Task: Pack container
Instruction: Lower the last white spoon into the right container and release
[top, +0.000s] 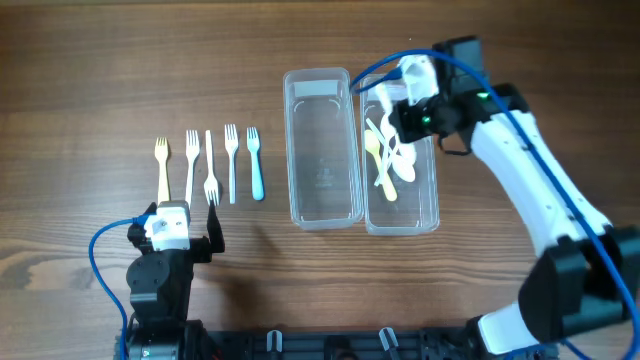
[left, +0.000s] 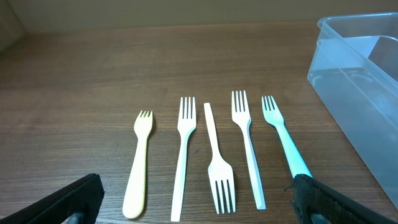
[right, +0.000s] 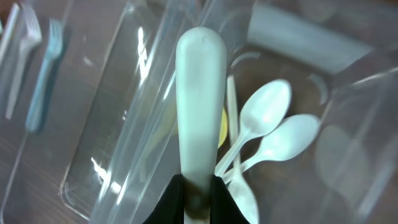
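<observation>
Two clear plastic containers stand side by side: the left one (top: 322, 180) holds nothing, the right one (top: 425, 200) holds several white spoons (top: 392, 165) and a yellow one. My right gripper (top: 402, 100) is over the far end of the right container, shut on a white utensil handle (right: 200, 93) that points out over the spoons (right: 270, 115). Several forks lie in a row at the left, from a yellow fork (top: 161, 165) to a blue fork (top: 255, 165). My left gripper (top: 178, 225) is open and empty just in front of the forks (left: 221, 180).
The left container's corner (left: 360, 74) shows at the right of the left wrist view. The wooden table carries nothing else. A blue cable runs along each arm.
</observation>
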